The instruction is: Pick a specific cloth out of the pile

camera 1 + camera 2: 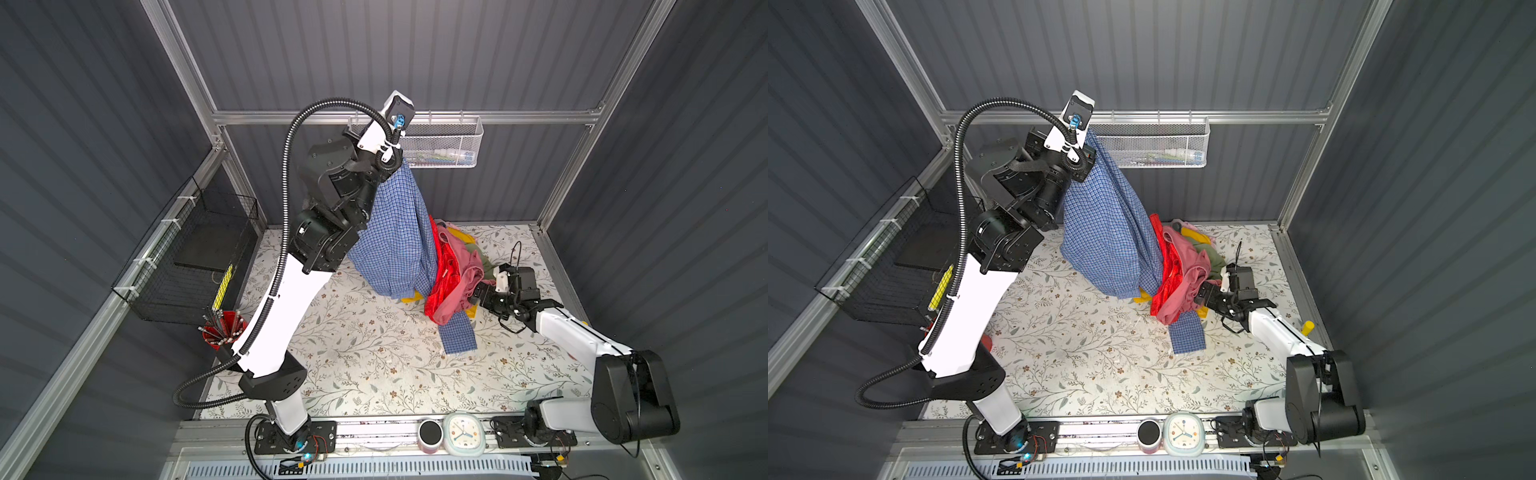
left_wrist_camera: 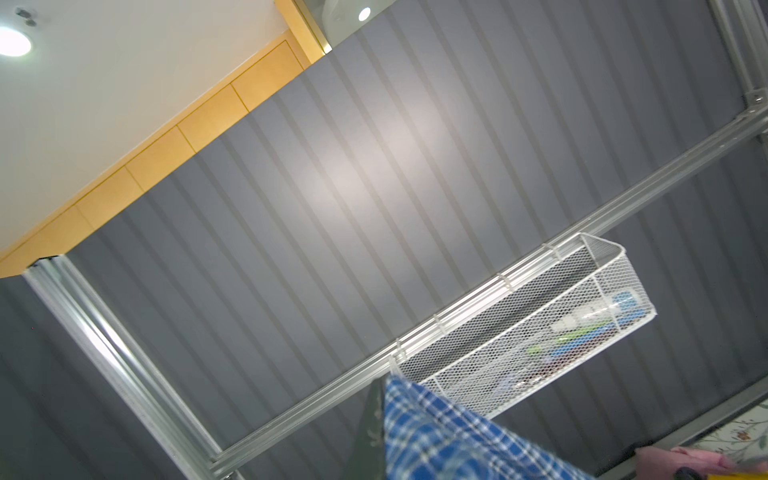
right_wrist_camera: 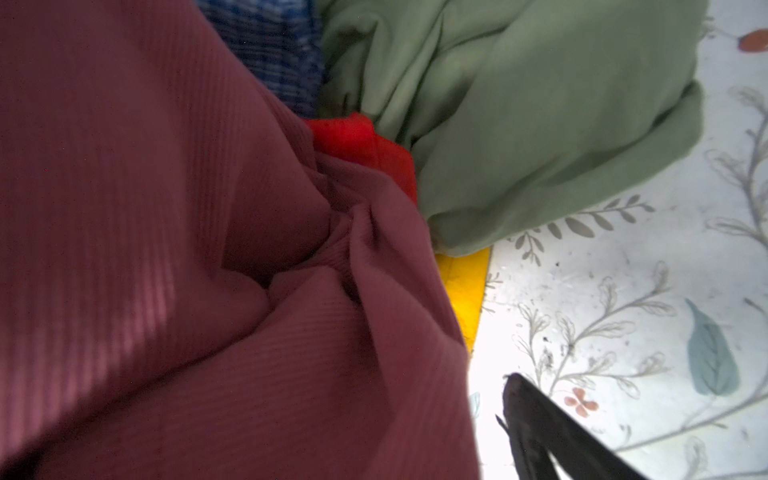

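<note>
The cloth, a blue-and-white checked shirt, is hanging in a long drape above the floral counter. Its bunched top is being held by the left end effector, which is clamping tight on the fabric, raised high near the back wall. In the left wrist view a fold of the cloth is filling the lower edge beside one dark finger. The lower end of the drape is reaching down just beside the pile and touching its red garment. A checked sleeve is lying flat on the counter, its upper end running under the pile.

Within the pile, the dusty-pink garment is lying over the near side, with the olive-green garment and the yellow garment showing behind it.

The right end effector is sitting low against the pink garment with its jaws spread wide. In the right wrist view one finger is showing over the counter, while pink fabric is covering the other.

A white mesh basket is hanging on the back rail, and a black wire basket on the left wall
</note>
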Robot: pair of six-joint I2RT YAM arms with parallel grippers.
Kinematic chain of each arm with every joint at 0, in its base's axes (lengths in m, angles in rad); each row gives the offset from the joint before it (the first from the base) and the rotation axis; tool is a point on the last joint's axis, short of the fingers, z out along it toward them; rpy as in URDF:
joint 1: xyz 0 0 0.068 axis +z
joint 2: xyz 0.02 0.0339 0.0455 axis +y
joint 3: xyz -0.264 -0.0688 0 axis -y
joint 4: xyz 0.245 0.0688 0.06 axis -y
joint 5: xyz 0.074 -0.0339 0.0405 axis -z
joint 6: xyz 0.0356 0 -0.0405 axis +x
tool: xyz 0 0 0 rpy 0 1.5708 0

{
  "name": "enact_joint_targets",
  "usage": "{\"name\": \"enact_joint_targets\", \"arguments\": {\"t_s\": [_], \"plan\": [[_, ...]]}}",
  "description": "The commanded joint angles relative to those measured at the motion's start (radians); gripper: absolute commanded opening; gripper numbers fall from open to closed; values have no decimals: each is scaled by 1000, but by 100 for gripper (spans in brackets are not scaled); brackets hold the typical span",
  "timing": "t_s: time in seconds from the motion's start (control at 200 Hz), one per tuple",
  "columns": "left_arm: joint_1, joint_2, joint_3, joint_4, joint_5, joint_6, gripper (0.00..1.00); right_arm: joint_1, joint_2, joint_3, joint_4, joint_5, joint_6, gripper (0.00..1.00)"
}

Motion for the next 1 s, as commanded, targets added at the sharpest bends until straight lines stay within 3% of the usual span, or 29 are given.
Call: {"name": "enact_joint_targets", "arguments": {"t_s": [0.0,0.69,0.996], "plan": [[3,-52,64,137,-63,77,0,-1,10,28,-5,1,5,99],[18,9,87,229,-210,301,0,-2,32,62,-47,27,2,99],[21,-17,66,244,-206,285,0,-13,17,93,-103,48,-23,99]]}}
